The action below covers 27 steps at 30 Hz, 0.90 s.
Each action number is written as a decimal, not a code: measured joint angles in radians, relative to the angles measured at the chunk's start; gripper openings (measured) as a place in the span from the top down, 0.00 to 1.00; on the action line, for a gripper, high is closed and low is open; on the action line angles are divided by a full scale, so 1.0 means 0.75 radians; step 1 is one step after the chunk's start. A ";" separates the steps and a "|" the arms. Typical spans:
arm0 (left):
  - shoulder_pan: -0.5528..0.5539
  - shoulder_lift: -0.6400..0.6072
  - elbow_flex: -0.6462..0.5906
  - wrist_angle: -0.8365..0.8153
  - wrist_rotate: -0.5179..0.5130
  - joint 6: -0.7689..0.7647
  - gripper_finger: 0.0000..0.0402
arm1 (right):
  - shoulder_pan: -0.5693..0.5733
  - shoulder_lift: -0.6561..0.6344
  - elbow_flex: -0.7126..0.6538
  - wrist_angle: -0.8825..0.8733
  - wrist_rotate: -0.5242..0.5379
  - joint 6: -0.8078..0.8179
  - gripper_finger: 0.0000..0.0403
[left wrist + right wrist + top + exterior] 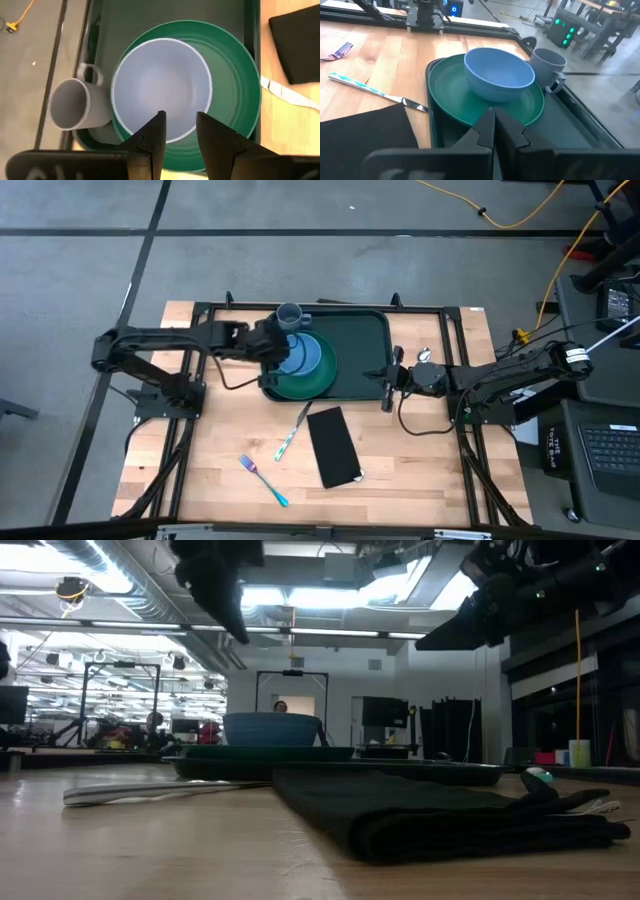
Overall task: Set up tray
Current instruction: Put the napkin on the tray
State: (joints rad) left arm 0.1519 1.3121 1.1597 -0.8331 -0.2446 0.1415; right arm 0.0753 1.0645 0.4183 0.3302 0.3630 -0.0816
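Note:
The dark green tray (362, 340) lies flat on the far middle of the table. In its left end lies a round green plate (322, 383), whose edge reaches over the tray's near rim. A blue bowl (308, 356) stands on the plate. A grey mug (290, 315) stands upright in the tray's far left corner. My left gripper (180, 122) is open and hovers above the bowl's left side. My right gripper (494, 112) is shut and raised over the tray's right rim (388, 370), pointing toward the plate.
On the wood near the tray lie a folded black napkin (333, 445), a knife with a patterned handle (291, 433) and a fork (262, 478). A black metal frame (440, 310) borders the table. The tray's right half is bare.

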 joint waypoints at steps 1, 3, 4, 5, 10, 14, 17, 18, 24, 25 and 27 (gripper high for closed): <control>-0.002 -0.031 -0.061 0.046 0.001 -0.011 0.75 | 0.000 0.000 0.000 -0.005 0.000 0.004 0.98; -0.012 -0.094 -0.198 0.187 0.003 -0.031 0.75 | 0.000 0.000 0.000 -0.007 0.000 0.023 0.98; -0.018 -0.127 -0.273 0.270 0.004 -0.030 0.75 | 0.000 0.000 0.000 -0.009 0.000 0.033 0.98; -0.024 -0.162 -0.350 0.356 0.004 -0.016 0.75 | 0.000 0.000 0.000 -0.010 0.000 0.038 0.98; -0.038 -0.328 -0.633 0.701 0.058 0.007 0.75 | 0.000 0.000 0.000 -0.012 0.000 0.043 0.98; -0.041 -0.473 -0.739 0.779 0.143 -0.033 0.75 | -0.001 0.000 0.000 -0.010 0.001 0.032 0.98; -0.064 -0.582 -0.795 0.805 0.156 -0.032 0.75 | -0.001 0.000 0.000 0.002 0.001 0.033 0.98; -0.074 -0.614 -0.814 0.834 0.156 -0.027 0.75 | 0.000 0.000 0.000 0.001 0.001 0.034 0.98; -0.149 -0.788 -0.953 1.080 0.178 0.081 0.75 | -0.001 0.000 0.000 0.001 0.001 0.028 0.98; -0.160 -0.809 -0.977 1.125 0.178 0.102 0.75 | -0.001 0.000 0.000 0.001 0.001 0.028 0.98; -0.176 -0.841 -1.029 1.215 0.179 0.138 0.75 | 0.000 0.000 0.000 0.000 0.001 0.027 0.98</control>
State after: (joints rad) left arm 0.0197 0.6814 0.3876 0.0779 -0.1108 0.2450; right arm 0.0753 1.0645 0.4183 0.3298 0.3637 -0.0616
